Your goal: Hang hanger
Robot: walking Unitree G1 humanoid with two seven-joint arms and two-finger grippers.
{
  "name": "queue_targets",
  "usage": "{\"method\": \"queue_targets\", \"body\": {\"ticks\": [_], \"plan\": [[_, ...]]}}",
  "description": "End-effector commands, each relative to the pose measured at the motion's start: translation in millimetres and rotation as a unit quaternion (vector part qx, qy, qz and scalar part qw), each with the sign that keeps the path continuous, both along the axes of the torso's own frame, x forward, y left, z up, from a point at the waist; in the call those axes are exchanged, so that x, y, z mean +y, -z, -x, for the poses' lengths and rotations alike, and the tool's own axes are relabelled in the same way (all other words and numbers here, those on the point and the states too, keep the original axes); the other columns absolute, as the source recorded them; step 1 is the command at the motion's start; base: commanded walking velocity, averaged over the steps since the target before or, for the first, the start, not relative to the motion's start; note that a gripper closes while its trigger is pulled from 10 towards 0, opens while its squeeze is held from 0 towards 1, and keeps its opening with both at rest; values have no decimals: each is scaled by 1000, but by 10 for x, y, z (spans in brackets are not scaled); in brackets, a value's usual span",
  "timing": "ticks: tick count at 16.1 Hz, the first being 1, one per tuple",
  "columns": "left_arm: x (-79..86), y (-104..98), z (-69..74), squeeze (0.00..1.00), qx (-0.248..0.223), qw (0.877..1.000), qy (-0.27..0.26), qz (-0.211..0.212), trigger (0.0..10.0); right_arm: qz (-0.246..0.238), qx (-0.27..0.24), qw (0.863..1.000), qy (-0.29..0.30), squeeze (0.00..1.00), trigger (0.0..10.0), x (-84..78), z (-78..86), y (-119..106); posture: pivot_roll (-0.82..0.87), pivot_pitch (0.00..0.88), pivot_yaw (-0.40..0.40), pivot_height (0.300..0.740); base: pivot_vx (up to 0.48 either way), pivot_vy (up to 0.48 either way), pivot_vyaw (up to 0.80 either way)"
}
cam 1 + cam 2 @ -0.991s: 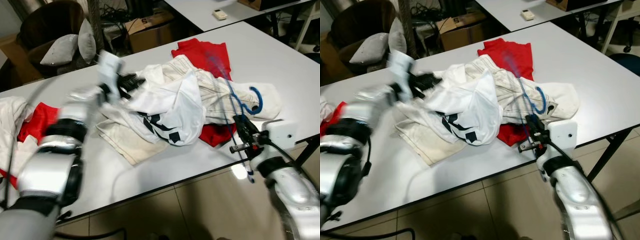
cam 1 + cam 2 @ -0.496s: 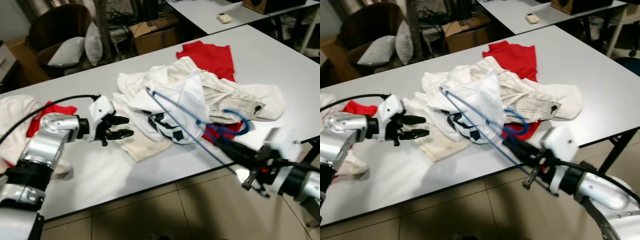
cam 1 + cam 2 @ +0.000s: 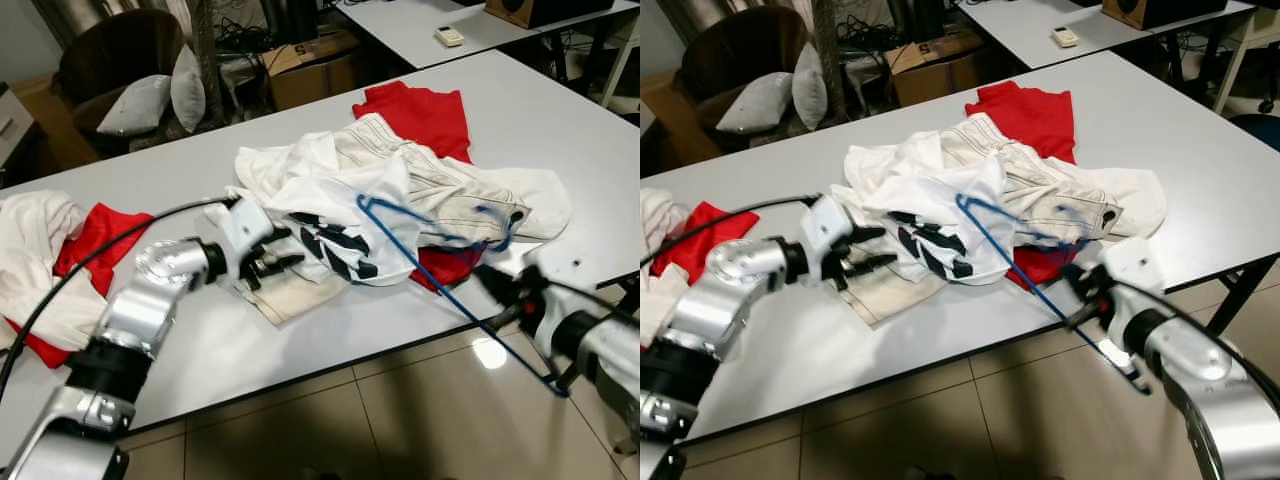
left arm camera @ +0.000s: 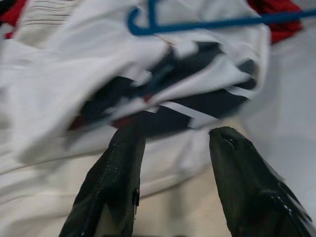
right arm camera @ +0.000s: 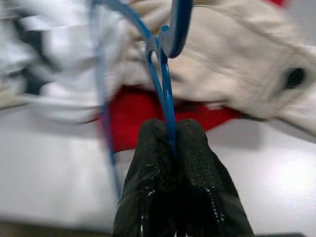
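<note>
A blue wire hanger [image 3: 420, 255] slants from the clothes pile out past the table's front edge, its hook [image 3: 490, 222] lying over cream trousers [image 3: 455, 190]. My right gripper [image 5: 170, 136] is shut on the hanger's wire and sits just off the table's front edge [image 3: 1082, 290]. My left gripper [image 4: 173, 148] is open, its fingers [image 3: 275, 262] low over the table beside a white shirt with a black print [image 3: 335, 225]. Nothing is between them. In the left wrist view the blue hanger [image 4: 197, 22] crosses above that shirt.
On the white table [image 3: 560, 110] lie a red shirt [image 3: 415, 110] behind the pile and white and red clothes [image 3: 45, 250] at the far left. Behind it stand a dark chair with grey pillows [image 3: 140, 90], a cardboard box [image 3: 310, 65] and a second table [image 3: 400, 20].
My left gripper has moved right, up to the printed shirt. The hanger has swung to the right across the pile, still in my right gripper, which has come nearer the table edge.
</note>
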State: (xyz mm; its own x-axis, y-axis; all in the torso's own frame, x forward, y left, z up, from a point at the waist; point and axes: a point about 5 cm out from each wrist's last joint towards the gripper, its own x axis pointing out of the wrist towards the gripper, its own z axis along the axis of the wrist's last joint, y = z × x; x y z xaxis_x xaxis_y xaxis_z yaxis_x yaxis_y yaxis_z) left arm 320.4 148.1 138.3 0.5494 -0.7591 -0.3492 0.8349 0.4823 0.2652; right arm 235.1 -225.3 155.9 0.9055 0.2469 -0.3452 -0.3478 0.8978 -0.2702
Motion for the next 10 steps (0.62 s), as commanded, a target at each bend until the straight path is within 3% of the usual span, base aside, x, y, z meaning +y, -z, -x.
{"method": "queue_targets", "body": {"ticks": [1, 3, 5, 7, 10], "plan": [[1, -2, 25, 0, -8, 1000, 7, -5, 10000, 11, -4, 998, 61, 0, 10000, -142, -31, 10, -26, 0, 222, 740, 0, 0, 0], [-40, -7, 61, 0, -13, 1000, 27, -5, 10000, 1, -14, 997, 82, 0, 10000, -163, -64, -10, -17, 0, 225, 740, 0, 0, 0], [-64, 57, 124, 0, -18, 998, 52, -32, 10000, -8, -22, 994, 109, 0, 10000, -169, -129, 9, 5, 0, 233, 740, 0, 0, 0], [-87, 102, 110, 0, -29, 998, 45, -38, 10000, -21, -32, 994, 107, 0, 10000, -85, -179, -7, 20, 0, 247, 740, 0, 0, 0], [-276, 129, 49, 0, -54, 998, 40, -18, 10000, -39, -37, 994, 93, 0, 10000, 63, -206, -9, 24, 0, 261, 740, 0, 0, 0]]}}
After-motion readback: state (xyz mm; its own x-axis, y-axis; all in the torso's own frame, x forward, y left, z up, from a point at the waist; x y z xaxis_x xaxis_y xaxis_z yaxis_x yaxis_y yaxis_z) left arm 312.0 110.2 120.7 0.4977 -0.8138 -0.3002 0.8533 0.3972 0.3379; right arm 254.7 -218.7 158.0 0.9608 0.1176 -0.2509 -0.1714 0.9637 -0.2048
